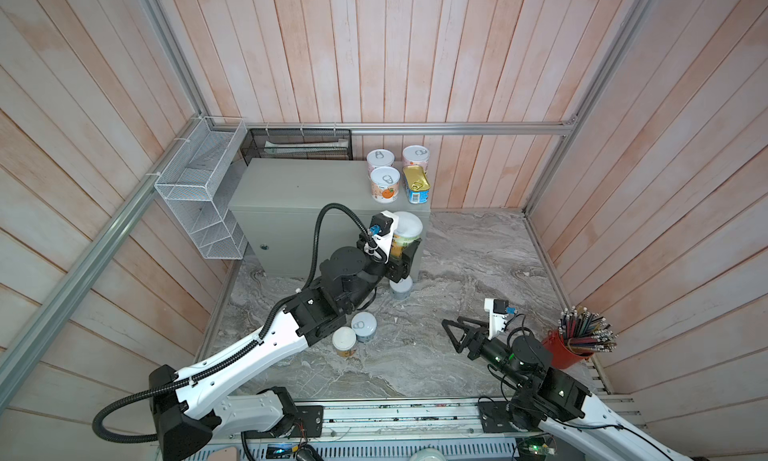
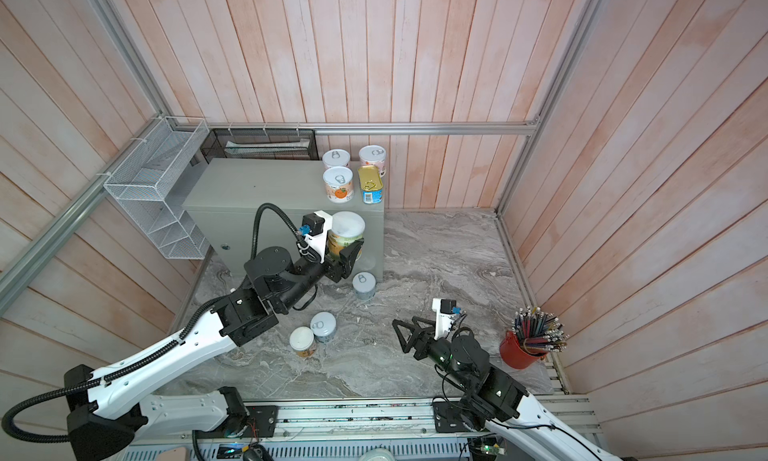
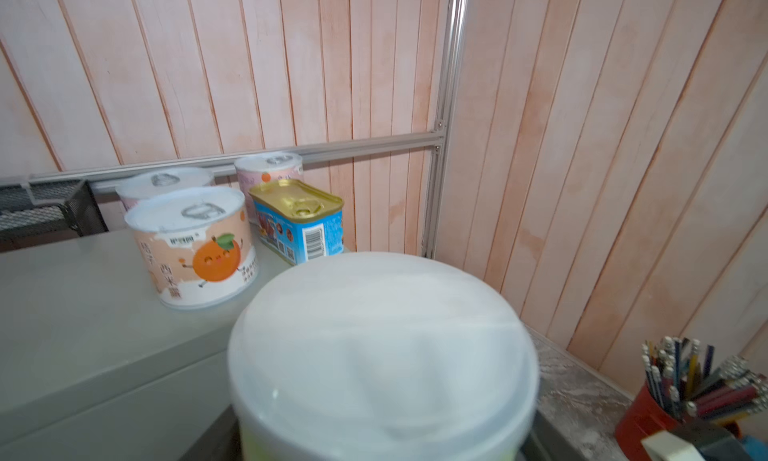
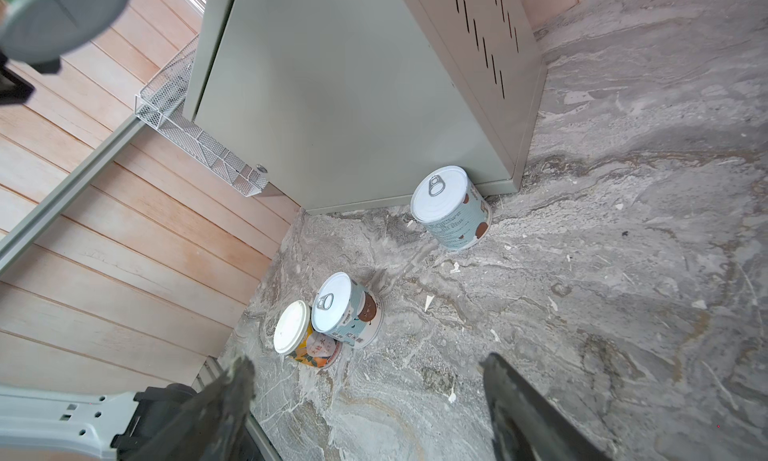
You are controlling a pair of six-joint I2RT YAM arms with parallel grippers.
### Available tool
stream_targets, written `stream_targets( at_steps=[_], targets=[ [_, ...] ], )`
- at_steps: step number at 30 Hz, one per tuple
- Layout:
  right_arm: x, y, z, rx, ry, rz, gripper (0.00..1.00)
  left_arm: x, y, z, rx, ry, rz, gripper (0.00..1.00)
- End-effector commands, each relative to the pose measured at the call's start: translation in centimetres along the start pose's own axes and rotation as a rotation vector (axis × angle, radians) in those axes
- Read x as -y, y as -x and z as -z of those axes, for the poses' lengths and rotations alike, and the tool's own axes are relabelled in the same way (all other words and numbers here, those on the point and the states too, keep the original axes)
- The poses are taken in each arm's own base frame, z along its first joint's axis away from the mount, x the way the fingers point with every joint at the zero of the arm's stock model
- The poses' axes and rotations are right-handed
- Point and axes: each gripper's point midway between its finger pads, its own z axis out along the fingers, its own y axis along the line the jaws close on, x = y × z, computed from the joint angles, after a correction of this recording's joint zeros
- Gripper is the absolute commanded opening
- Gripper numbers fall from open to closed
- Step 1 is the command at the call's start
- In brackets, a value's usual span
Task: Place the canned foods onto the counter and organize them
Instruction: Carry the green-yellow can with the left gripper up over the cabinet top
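Green-and-yellow label, pale plain lid: that is the held can [image 1: 407, 228], and your left fingers [image 2: 352, 253] are closed against its sides. You hold it lid up in the air at the near right corner of the grey metal desk [image 1: 299, 189], clear of the marble surface [image 1: 478, 251].

Four tins stand on the desk's far right corner. They are the orange-fruit can [image 3: 195, 251], the blue tin [image 3: 299, 226] with its gold top just to its right, and behind those the pale can [image 1: 380, 159] and the pink-labelled can [image 1: 415, 155].

Three more stand on the marble:
- the teal can [image 4: 451, 207] at the foot of the desk
- the second teal can [image 4: 345, 309], nearer you and to the left
- the orange-labelled can [image 4: 297, 334] just beside it

Your right fingers [image 4: 511, 400] stand wide apart and hold nothing. They hang low over the marble on the right, near the red cup of pencils [image 1: 565, 351].
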Motion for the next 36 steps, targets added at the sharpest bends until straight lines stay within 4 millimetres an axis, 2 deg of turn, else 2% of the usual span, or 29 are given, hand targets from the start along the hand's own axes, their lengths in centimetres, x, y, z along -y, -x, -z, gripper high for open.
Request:
stream_targets(
  at_steps=[1,11,17,21,25,36],
  targets=[
    [0.5,-0.4,0.1,-0.004,-0.01,0.017,0.86,-2.6,6.6,0.2,0.174,0.095,0.001,0.51],
    [0.6,0.0,1.0,0.031,0.005,0.019,0.87,-7.4,12.9,-2.2,0.303,0.198,-0.006,0.51],
    [0.4,0.2,1.3,0.026,0.001,0.029,0.88,-9.3,14.6,-5.2,0.304,0.218,-0.049,0.51],
    [0.5,0.4,1.4,0.027,-0.009,0.033,0.88,-11.2,16.1,-6.0,0.316,0.263,-0.078,0.51],
    [0.5,0.4,1.3,0.038,-0.007,0.029,0.88,-13.3,15.9,-6.6,0.31,0.297,-0.075,0.51],
    [0.5,0.5,1.0,0.038,-0.013,0.036,0.9,-17.6,12.0,-6.8,0.266,0.367,-0.073,0.51]
  ],
)
